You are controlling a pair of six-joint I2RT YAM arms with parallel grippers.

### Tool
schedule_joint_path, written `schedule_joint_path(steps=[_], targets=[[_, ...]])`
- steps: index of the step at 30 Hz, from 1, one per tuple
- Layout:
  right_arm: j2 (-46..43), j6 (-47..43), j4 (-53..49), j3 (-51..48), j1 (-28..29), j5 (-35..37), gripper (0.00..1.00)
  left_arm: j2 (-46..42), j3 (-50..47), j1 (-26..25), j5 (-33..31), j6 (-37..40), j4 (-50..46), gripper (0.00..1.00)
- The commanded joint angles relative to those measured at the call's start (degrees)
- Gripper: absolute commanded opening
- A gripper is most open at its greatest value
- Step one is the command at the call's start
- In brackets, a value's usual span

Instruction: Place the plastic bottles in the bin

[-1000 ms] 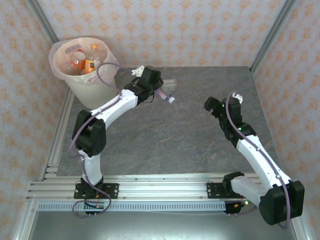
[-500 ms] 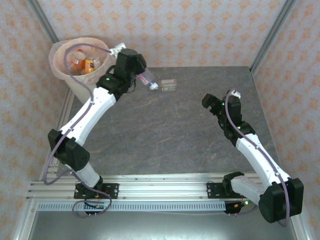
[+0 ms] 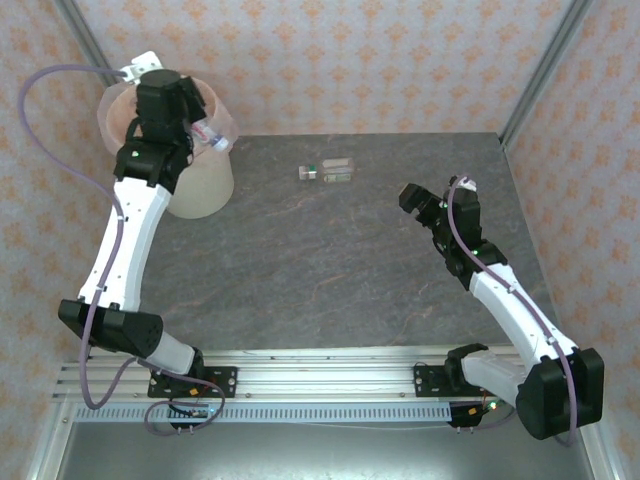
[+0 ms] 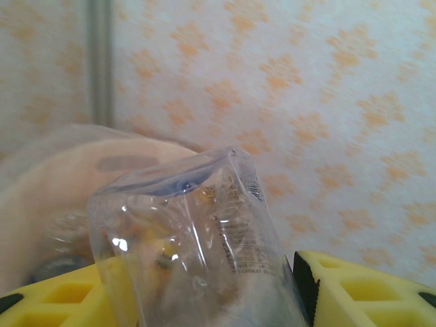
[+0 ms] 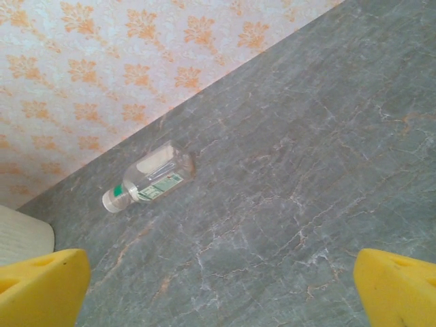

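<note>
bin (image 3: 205,188) far-left | held bottle (image 3: 209,132) over bin | 1 bottle (image 3: 328,171) on table (image 3: 350,285), right

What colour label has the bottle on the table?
Green-and-white label, clearest in the right wrist view.

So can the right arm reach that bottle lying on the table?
Probably yes. The right pincer is open and empty, and the table between it and the green-labelled bottle is bare. The left arm is off over the bin, so it is not in the way.
</note>
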Motion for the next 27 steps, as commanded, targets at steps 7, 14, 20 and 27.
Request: schedule_joint_path(steps=[7, 14, 20, 27], targets=[[1.10, 0.76, -0.77, 1.40, -0.29, 0.30, 1.00, 7.36, 10.11, 10.63, -1.06, -0.32, -5.09, 0.59], [0.55, -0.62, -3.81, 2.79, -0.34, 1.69, 1.00, 16.22, 19.84, 15.01, 1.16, -1.92, -11.76, 0.59], [0.56, -0.82, -5.27, 2.41, -0.32, 1.98, 1.00, 22.51, 27.90, 18.02, 2.85, -4.88, -19.10, 0.61], [0.84, -1.05, -5.94, 2.09, -0.34, 2.81, 1.00, 28.39, 35.61, 21.37, 6.94, -12.38, -26.73, 0.88]])
